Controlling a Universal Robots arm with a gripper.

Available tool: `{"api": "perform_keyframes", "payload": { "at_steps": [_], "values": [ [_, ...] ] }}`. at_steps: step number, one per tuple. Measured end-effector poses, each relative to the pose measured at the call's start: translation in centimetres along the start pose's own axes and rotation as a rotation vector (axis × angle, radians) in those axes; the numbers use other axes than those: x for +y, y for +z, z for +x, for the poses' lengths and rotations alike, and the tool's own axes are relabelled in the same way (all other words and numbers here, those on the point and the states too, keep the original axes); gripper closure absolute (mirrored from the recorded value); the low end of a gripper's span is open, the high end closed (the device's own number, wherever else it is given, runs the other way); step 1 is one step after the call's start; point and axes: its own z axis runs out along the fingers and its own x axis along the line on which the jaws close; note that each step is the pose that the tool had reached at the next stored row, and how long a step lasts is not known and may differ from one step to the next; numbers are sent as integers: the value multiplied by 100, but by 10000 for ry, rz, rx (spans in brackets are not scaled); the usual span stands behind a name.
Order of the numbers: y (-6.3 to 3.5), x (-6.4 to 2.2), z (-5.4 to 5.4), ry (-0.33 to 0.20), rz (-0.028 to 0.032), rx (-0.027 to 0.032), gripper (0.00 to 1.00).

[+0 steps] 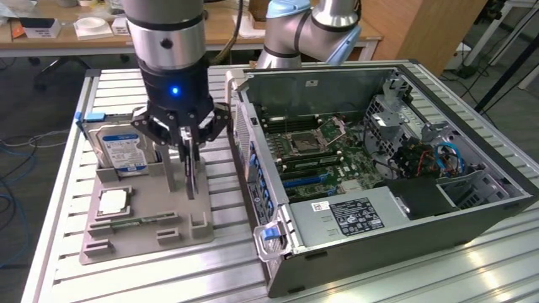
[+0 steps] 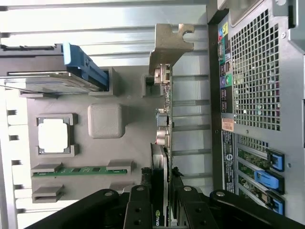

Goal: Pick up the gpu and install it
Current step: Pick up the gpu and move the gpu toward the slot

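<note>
"Hanging how, that arm of yours?"

"Straight down, wrist vertical, over the grey fixture tray on the surface, on the exterior view's left. From my seat the blue wrist light is lit and the tool points squarely at the tray."

"And the jaws?"

"Pinching the gpu. In the wrist view I see a black finger tight against each face of the card."

"Where's the card?"

"Held on edge above the tray, silver bracket at the far end from my jaws. It's between the hard drive and the open computer case, just beside the case's rear panel."
</note>
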Motion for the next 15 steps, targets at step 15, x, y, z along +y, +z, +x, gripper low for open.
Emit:
{"api": "perform_keyframes", "payload": {
  "at_steps": [15],
  "values": [
    [-457,13,-8,0,1,0,74]
  ]
}}
